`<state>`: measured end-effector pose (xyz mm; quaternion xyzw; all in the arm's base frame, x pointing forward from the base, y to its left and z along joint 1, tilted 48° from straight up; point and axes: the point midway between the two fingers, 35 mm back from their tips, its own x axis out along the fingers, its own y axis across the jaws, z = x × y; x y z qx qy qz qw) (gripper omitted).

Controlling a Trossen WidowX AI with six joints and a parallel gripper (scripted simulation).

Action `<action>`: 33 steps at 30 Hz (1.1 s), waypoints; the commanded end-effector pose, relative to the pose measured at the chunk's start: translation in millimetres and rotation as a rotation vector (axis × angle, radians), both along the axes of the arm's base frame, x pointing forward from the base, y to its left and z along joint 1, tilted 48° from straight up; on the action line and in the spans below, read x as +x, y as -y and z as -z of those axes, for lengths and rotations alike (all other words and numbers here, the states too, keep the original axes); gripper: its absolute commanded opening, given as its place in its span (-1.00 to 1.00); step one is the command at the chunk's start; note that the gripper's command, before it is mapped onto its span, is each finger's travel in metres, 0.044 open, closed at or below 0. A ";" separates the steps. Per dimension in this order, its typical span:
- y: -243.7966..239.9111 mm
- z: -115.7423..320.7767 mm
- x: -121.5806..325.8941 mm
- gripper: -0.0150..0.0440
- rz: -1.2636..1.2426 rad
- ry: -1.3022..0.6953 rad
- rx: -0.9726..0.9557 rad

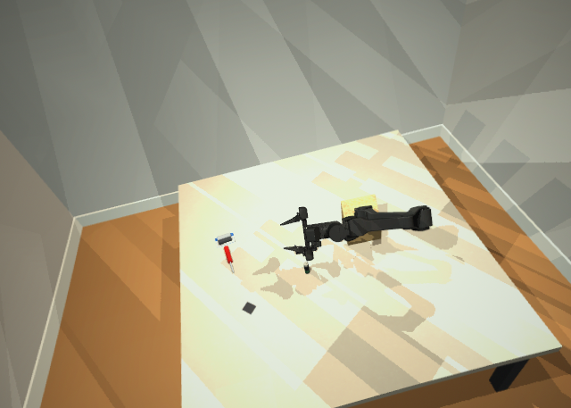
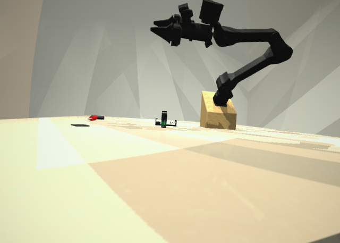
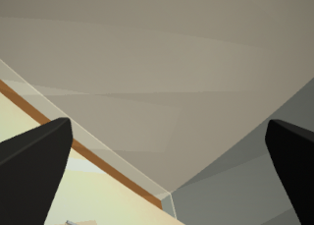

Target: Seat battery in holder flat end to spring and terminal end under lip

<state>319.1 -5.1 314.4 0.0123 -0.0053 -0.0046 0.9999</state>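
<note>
Jaws: gripper (image 2: 156, 26) spread wide, empty, high above table (image 2: 82, 179).
Battery (image 2: 164, 118): upright at holder (image 2: 172, 123), unseated.
Risk: toppling if clipped; forcing the lip.

The arm reaches out level from a bent elbow, wrist held high. Its gripper (image 2: 156, 26) points forward, jaws spread wide with nothing between them.
</note>
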 end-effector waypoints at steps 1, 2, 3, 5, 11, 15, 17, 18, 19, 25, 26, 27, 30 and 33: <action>-0.7 3.4 1.5 0.78 -0.006 -0.017 0.004; -2.9 13.5 5.8 0.69 -0.025 -0.067 0.017; -6.5 30.6 11.7 0.60 -0.055 -0.151 0.043; -15.4 73.1 19.8 0.42 -0.122 -0.364 0.121; -41.3 170.0 0.4 -0.11 -0.238 -0.950 0.445; -59.4 205.0 -31.3 -0.47 -0.244 -1.328 0.740; -69.1 212.7 -48.6 -0.49 -0.219 -1.528 0.927; -73.3 213.6 -55.5 -0.49 -0.200 -1.617 1.019; -76.2 213.3 -60.0 -0.49 -0.183 -1.680 1.089; -78.0 212.7 -62.6 -0.49 -0.170 -1.721 1.136; -78.0 212.7 -62.6 -0.49 -0.170 -1.721 1.136; -78.0 212.7 -62.6 -0.49 -0.170 -1.721 1.136; -78.0 212.7 -62.6 -0.49 -0.170 -1.721 1.136; -78.0 212.7 -62.6 -0.49 -0.170 -1.721 1.136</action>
